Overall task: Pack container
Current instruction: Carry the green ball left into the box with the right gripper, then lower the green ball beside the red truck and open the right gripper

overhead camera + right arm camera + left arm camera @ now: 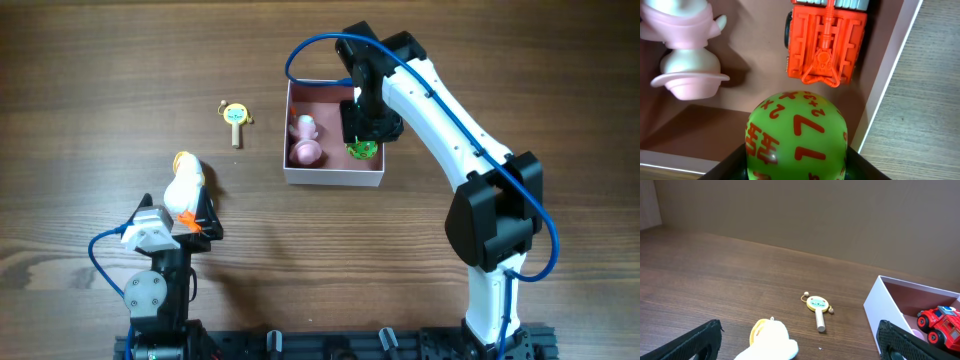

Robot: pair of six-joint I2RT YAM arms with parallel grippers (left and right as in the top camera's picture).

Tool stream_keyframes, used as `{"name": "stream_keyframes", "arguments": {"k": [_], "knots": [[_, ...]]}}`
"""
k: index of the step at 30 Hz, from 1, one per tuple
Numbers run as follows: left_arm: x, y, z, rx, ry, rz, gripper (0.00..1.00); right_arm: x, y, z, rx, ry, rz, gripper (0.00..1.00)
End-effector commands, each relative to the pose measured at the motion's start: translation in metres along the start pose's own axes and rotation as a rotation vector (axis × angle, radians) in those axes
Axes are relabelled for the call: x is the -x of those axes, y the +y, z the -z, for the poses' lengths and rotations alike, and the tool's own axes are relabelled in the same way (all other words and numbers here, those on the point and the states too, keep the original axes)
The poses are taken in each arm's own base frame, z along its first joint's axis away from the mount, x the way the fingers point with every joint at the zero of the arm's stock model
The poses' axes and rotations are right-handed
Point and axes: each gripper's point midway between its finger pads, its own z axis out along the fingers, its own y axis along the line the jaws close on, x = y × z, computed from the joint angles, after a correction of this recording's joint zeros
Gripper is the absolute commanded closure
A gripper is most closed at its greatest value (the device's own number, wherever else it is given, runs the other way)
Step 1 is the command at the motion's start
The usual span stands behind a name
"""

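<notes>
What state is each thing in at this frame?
left hand: open, flanking duck
right hand: around green ball, grip unclear
container: open, three toys inside
green ball: inside container
red truck: inside container
pink figure: inside container
duck: on table
rattle: on table, untouched

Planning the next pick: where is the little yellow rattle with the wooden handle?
In the overhead view the rattle lies on the table, left of the container and clear of its wall, beyond the white duck as seen from the robot.
</notes>
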Motion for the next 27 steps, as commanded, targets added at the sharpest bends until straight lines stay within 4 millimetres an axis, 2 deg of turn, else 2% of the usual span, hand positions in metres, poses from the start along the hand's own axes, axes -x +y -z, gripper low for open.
{"name": "stream_keyframes", "arguments": {"k": [1, 8, 10, 27], "knots": [[-0.001, 0.0005, -0.0001, 0.004, -0.004, -0.021, 0.0, 0.0002, -0.0073, -0.0079, -0.048, 0.01, 0.002, 0.46], [-0.0011, 0.0005, -0.0001, 0.004, -0.003, -0.021, 0.0, 0.0002, -0.0073, -0.0079, -0.048, 0.01, 0.002, 0.44], [-0.001, 0.0005, -0.0001, 0.004, -0.004, -0.021, 0.0, 0.0001, -0.0074, -0.0079, -0.049, 0.01, 0.002, 0.41], [-0.001, 0.0005, -0.0001, 0.004, -0.004, -0.021, 0.0, 0.0002, -0.0073, -0.0079, -0.048, 0.01, 0.002, 0.4]]}}
